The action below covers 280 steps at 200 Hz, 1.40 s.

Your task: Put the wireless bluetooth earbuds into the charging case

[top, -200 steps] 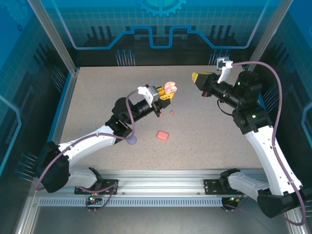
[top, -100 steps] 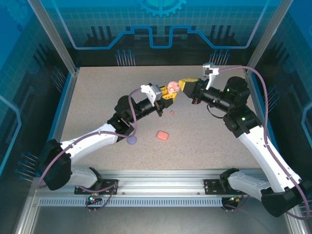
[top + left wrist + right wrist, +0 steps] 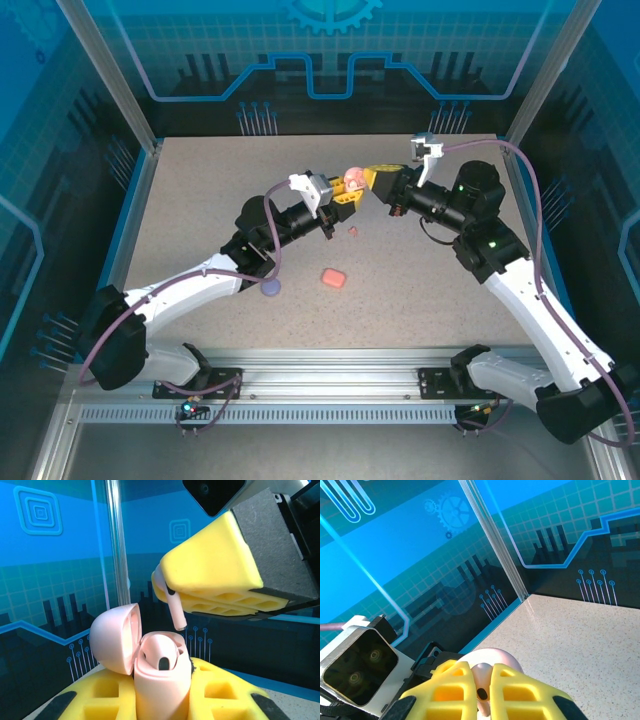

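Note:
My left gripper (image 3: 347, 193) is shut on the pale pink charging case (image 3: 159, 687), holding it upright above the table with its lid (image 3: 114, 637) swung open to the left. One pale pinkish earbud (image 3: 163, 656) sits in the case. My right gripper (image 3: 373, 180) is shut on a second pale pinkish earbud (image 3: 173, 607). Its stem points down just above the open case, a small gap apart. In the right wrist view that earbud (image 3: 483, 680) is pinched between the yellow fingers (image 3: 519, 692), with the case's rounded lid (image 3: 506, 656) right behind.
A coral-red case (image 3: 333, 278) lies on the table below the grippers. A lavender case (image 3: 270, 288) sits by the left arm. A tiny coral-red earbud (image 3: 352, 231) lies under the held case. Blue printed walls enclose the table (image 3: 200, 200).
The right gripper has swung left from the back right, carrying the earbud up to the open case. The left gripper has shifted only slightly with the case.

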{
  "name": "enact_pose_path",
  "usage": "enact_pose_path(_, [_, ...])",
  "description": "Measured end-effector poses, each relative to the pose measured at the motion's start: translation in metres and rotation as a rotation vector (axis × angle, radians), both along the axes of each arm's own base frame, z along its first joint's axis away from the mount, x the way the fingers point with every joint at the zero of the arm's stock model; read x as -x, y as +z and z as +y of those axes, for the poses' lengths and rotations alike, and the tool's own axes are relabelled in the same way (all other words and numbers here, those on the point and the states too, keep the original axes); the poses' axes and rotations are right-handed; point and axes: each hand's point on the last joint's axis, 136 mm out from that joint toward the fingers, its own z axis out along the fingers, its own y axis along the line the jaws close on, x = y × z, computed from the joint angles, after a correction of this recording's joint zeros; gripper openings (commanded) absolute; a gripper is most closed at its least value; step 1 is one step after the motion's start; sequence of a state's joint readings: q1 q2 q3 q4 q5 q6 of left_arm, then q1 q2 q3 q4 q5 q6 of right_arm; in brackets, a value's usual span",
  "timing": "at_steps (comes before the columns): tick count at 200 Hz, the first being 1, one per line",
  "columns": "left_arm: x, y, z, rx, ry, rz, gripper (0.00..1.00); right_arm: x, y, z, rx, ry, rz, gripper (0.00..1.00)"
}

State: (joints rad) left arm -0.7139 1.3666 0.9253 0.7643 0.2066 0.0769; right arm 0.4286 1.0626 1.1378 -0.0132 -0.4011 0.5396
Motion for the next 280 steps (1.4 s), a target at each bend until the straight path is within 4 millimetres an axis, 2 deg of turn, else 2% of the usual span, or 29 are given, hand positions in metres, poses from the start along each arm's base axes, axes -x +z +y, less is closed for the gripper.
enact_pose_path(124, [0.0, -0.002, -0.002, -0.007, -0.002, 0.008, 0.0, -0.005, -0.014, 0.004, 0.003, 0.005, 0.024, 0.08])
enact_pose_path(244, [0.0, -0.007, -0.005, -0.018, -0.008, 0.021, 0.0, 0.0, -0.021, -0.002, 0.029, -0.02, 0.017, 0.08])
enact_pose_path(280, [0.0, -0.008, -0.005, -0.02, -0.007, 0.023, 0.0, -0.001, -0.023, -0.002, 0.034, -0.02, 0.025, 0.18])
